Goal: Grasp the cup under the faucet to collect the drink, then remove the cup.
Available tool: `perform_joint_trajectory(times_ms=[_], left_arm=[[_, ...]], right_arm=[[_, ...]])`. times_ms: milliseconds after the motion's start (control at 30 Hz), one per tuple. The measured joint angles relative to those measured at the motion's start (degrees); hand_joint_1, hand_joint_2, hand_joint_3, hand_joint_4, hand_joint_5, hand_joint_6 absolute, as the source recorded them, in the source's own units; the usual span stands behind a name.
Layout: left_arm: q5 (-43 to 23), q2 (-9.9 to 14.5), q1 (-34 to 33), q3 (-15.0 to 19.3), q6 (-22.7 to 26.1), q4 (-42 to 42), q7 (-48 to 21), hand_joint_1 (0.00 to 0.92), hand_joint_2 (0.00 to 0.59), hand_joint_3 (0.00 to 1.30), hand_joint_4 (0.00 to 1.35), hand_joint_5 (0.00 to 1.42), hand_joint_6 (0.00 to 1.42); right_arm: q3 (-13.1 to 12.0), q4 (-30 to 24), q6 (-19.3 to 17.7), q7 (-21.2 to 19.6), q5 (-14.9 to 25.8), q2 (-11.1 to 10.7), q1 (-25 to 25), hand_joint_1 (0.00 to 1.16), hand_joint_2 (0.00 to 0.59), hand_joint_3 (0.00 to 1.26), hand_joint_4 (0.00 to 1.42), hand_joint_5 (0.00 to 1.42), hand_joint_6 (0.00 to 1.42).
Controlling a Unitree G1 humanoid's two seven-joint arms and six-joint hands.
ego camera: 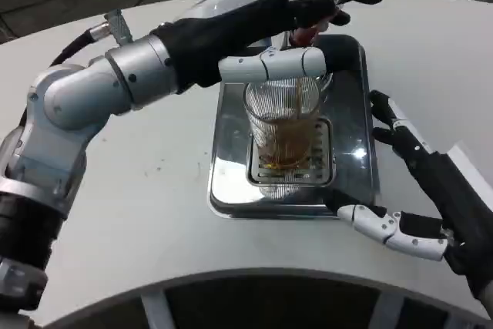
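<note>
Fingers [281, 63] of the left hand [308, 17] reach from the left over the cup [283, 125]: one white finger passes well above the cup's rim, and the black ones stretch past it toward the red tap lever [306, 34] behind the cup; whether they press the lever I cannot tell. The left forearm [131, 75] runs level from the left of the cup, wrist straight. The cup stands upright on the grate [323, 161] of the steel drip tray [354, 98], with amber drink roughly halfway up. It looks like clear ribbed glass: stiff, breakable, likely slick if wet, and heavier now with liquid, so it probably wants a firm wrap around the ribbed wall, held level to avoid spilling. To the right of the cup, the right hand [408, 190] hovers beside the tray, fingers spread wide and holding nothing, the thumb at the tray's near corner and black fingers along its right edge.
</note>
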Motion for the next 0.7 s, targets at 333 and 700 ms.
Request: perform_joint_trajectory(times_ms=[333, 700], left_arm=[[-0.01, 0.15, -0.08, -0.03, -0.59, 0.52, 0.16, 0.0, 0.133, 0.1, 0.01, 0.11, 0.12], [-0.01, 0.21, -0.19, -0.01, -1.22, 1.0, 0.27, 0.0, 0.135, 0.1, 0.01, 0.11, 0.12]], right_arm=[[1.32, 6.36, -1.15, -0.99, 1.81, -1.04, -5.32, 0.74, 0.239, 0.0, 0.0, 0.07, 0.02], [3.59, 14.06, -1.88, -3.14, 1.96, -0.86, -12.02, 0.74, 0.237, 0.0, 0.0, 0.06, 0.02]])
